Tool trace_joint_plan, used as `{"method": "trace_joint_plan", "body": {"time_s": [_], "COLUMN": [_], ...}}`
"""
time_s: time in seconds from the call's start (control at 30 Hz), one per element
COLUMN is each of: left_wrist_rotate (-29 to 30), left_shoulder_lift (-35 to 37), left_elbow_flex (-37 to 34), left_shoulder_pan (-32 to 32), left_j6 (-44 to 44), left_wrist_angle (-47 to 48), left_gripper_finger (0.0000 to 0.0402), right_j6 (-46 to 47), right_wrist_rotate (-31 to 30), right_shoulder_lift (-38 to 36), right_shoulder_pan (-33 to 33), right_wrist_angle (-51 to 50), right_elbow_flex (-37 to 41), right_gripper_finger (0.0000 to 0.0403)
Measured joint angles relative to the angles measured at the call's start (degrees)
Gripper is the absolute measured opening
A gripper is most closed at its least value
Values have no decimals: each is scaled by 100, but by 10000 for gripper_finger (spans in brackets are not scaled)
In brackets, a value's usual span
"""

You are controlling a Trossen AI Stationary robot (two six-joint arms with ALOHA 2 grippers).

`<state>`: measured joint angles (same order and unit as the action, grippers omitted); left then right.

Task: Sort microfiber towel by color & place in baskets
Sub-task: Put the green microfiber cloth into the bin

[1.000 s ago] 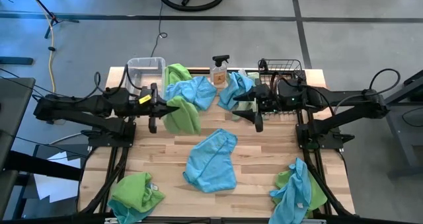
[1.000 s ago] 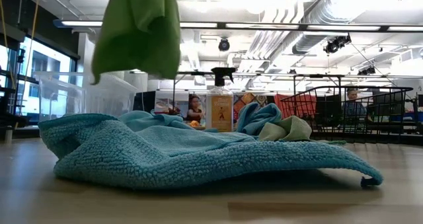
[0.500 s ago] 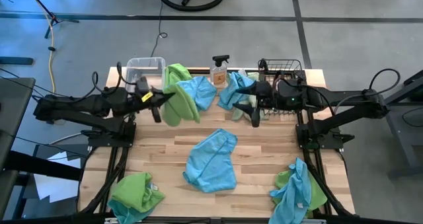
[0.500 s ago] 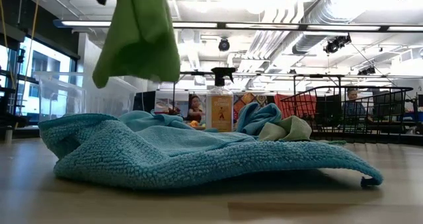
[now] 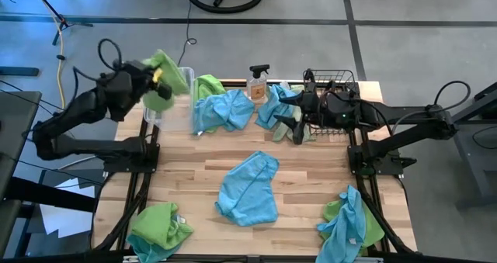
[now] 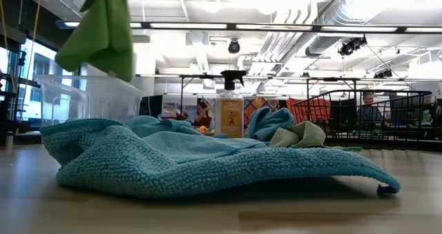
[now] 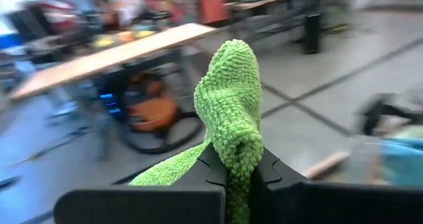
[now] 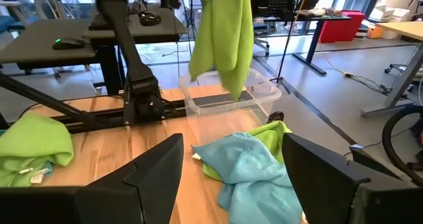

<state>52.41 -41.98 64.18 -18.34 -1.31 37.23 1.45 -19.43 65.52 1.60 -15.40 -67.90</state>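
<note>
My left gripper (image 5: pixel 158 77) is raised above the clear tub (image 5: pixel 172 100) at the far left and is shut on a lime green towel (image 5: pixel 169 70), which hangs high in the low view (image 6: pixel 103 34) and in the right wrist view (image 8: pixel 221 39). My right gripper (image 5: pixel 289 126) (image 8: pixel 231 178) is open and hovers by a blue towel (image 5: pixel 276 104) and a pale green one in front of the black wire basket (image 5: pixel 332 83). Another blue towel (image 5: pixel 248 187) lies flat mid-table. My left gripper pinches a bunched fold of the green towel (image 7: pixel 232 135) between its two fingers (image 7: pixel 213 170). The fold sticks up past the fingertips in the left wrist view. The towel is lifted clear and hangs slack below the gripper, above the tub (image 8: pixel 231 95).
A spray bottle (image 5: pixel 258 83) stands at the far edge between tub and basket. A blue towel over a green one (image 5: pixel 225 109) lies beside the tub. A green towel (image 5: pixel 159 226) sits at the near left corner, a blue and green heap (image 5: pixel 349 224) at the near right.
My left gripper has risen and swung toward the table's far left, carrying the green towel from beside the far-centre pile until it hangs over the clear tub. The towel stayed clear of the table throughout. My right gripper has edged slightly toward the far edge.
</note>
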Motion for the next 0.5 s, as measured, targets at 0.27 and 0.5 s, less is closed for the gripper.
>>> {"method": "trace_joint_plan", "body": {"time_s": [0.27, 0.5], "left_wrist_rotate": [-33, -77], "left_shoulder_lift": [-164, -543], "left_elbow_flex": [-440, -1361], "left_shoulder_pan": [-1140, -1602], "left_j6": [467, 664], "left_wrist_angle": [-80, -1479], "left_gripper_finger": [0, 0], "right_j6": [0, 0], "right_wrist_rotate": [3, 5], "right_shoulder_lift": [0, 2], "right_shoulder_pan": [-103, -115], "right_wrist_angle": [0, 0], "right_elbow_flex": [2, 2], "right_gripper_finger": [255, 255]}}
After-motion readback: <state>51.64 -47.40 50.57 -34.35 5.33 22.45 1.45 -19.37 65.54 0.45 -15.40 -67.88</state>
